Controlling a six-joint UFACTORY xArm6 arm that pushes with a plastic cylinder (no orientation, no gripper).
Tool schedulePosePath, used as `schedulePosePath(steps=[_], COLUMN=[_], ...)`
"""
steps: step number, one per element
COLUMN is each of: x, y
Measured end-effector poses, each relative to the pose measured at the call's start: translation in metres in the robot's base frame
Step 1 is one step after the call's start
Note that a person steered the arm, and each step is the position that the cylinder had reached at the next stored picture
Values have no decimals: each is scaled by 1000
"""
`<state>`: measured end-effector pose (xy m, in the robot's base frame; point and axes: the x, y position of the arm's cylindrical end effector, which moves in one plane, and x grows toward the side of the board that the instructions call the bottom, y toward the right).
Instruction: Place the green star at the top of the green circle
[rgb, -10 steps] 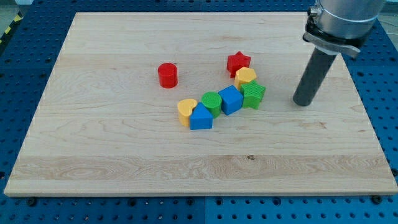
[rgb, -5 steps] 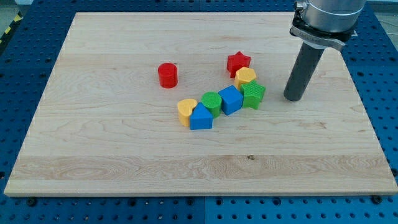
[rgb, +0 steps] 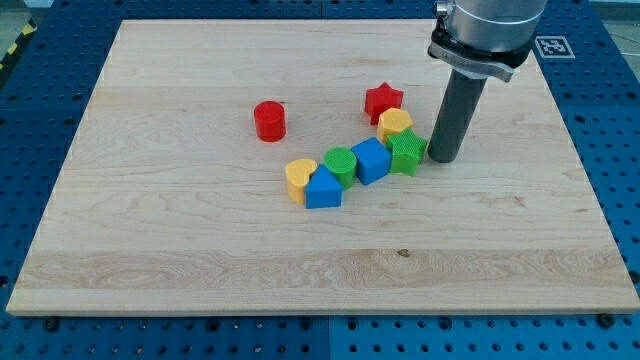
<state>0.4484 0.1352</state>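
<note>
The green star (rgb: 407, 152) lies right of centre on the wooden board (rgb: 200, 220), touching a blue cube (rgb: 371, 160) on its left and a yellow hexagon (rgb: 394, 124) above it. The green circle (rgb: 341, 164) sits further left, between the blue cube and a blue triangle (rgb: 322, 188). My tip (rgb: 444, 158) stands just to the right of the green star, very close to it or touching its right edge.
A red star (rgb: 383, 101) lies above the yellow hexagon. A yellow heart (rgb: 298, 178) sits at the left end of the row, beside the blue triangle. A red cylinder (rgb: 269, 120) stands alone up and left of the cluster.
My tip has slid left across the board toward the green star, from well apart to right beside it. The blocks have not moved.
</note>
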Motion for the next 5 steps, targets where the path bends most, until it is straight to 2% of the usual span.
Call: schedulePosePath(steps=[2,5], x=[0,-26], y=[-47,-100])
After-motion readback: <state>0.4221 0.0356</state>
